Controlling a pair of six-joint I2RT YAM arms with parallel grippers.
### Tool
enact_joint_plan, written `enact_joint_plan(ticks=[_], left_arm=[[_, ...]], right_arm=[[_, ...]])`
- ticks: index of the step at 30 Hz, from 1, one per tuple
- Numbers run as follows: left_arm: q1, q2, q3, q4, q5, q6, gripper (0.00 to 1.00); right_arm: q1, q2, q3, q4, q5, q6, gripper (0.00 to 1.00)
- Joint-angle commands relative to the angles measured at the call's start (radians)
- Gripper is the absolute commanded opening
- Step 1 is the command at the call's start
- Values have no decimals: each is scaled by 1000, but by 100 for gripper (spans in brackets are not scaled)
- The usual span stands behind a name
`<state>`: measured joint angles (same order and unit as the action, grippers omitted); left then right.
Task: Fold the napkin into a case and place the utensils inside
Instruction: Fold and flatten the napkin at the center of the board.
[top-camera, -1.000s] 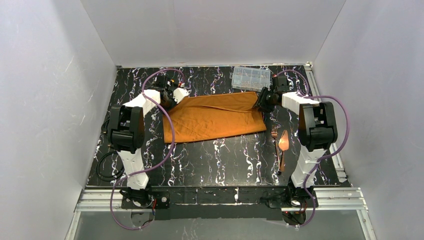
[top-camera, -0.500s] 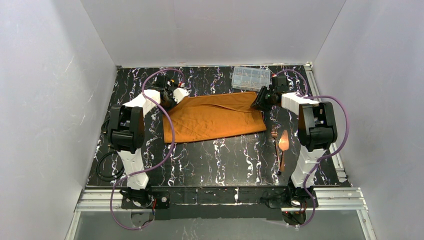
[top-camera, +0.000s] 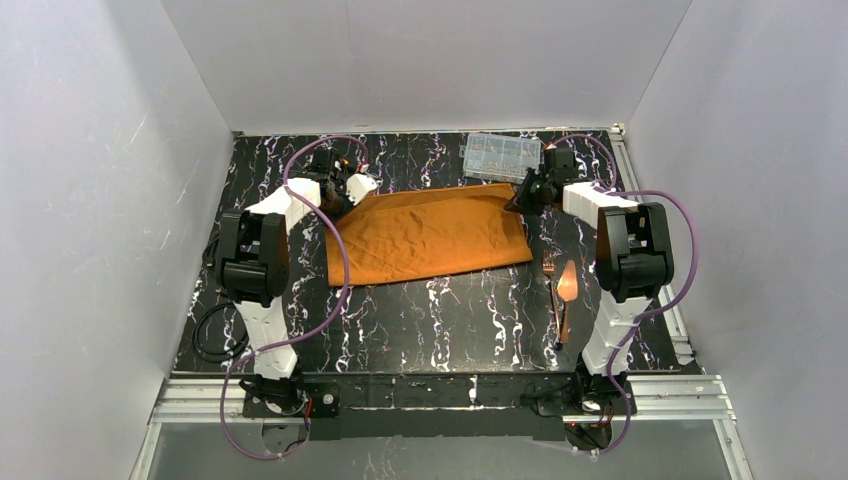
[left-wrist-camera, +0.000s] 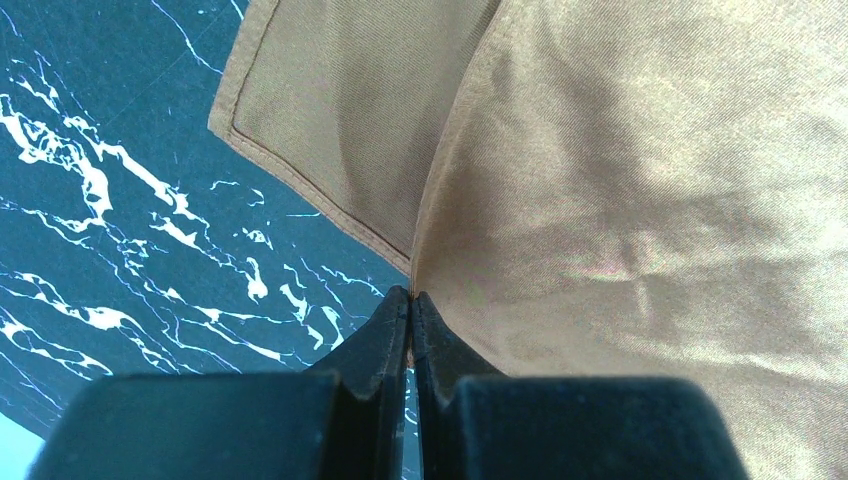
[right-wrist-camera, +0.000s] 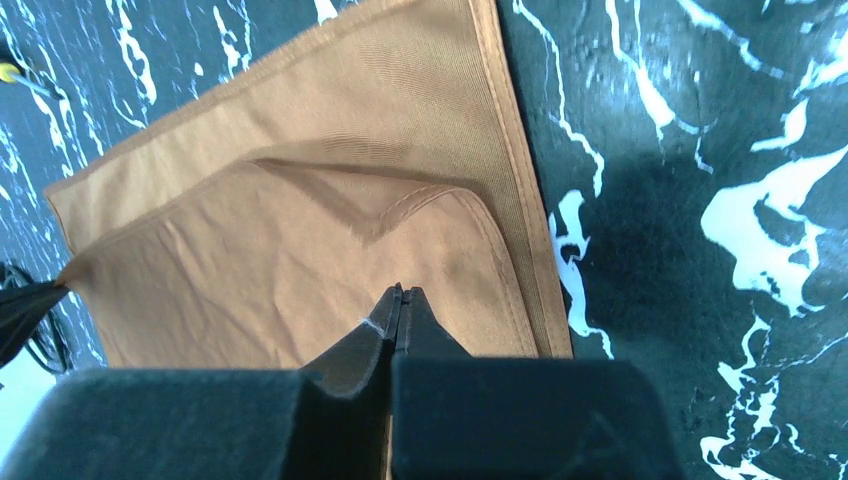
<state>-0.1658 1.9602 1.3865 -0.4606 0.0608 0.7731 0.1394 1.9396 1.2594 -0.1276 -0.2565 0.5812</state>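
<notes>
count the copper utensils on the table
2 visible: a fork and a broader piece, side by side right of the napkin; a third may be hidden.

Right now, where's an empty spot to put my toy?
The widest bare table lies by the arm bases, bordered by the napkin and the utensils. A thin strip runs behind the napkin, left of the clear box. Crowded: the napkin's far corners, where the left hand and right hand pinch it.

1. Top external view: high behind the six o'clock edge of the black, white-veined marble-look table (top-camera: 430, 320), facing twelve o'clock (whole tabletop in frame).
2. Left wrist view: very close over the rust-orange soft cloth napkin (left-wrist-camera: 620, 180), at its ten o'clock corner.
3. Right wrist view: equally close, sharing that napkin from its two o'clock end.
</notes>
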Motion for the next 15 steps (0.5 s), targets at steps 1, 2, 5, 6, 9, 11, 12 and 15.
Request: enact_joint_plan(ticks=[1, 2, 5, 6, 9, 11, 12, 15], left_arm=[[0, -51, 27, -6, 15, -20, 0], [0, -52, 28, -3, 15, -22, 0], [0, -53, 26, 0, 11, -23, 0], [0, -53, 26, 0, 10, -22, 0], [0, -56, 23, 2, 10, -19, 0], [0, -57, 19, 3, 12, -18, 0], [0, -57, 19, 3, 14, -18, 0], [-1, -55, 21, 4, 15, -24, 0]], right_arm=[[-1, 26, 93, -1, 42, 9, 1], [-1, 29, 99, -4, 54, 8, 1], [-2, 30, 117, -7, 81, -18, 26], [-2, 26, 122, -12, 92, -40, 35], [0, 3, 122, 23, 109, -123, 48], [-2, -1, 118, 68, 102, -178, 53], [-1, 5, 126, 75, 89, -204, 56], [3, 69, 234, -20, 72, -280, 56]])
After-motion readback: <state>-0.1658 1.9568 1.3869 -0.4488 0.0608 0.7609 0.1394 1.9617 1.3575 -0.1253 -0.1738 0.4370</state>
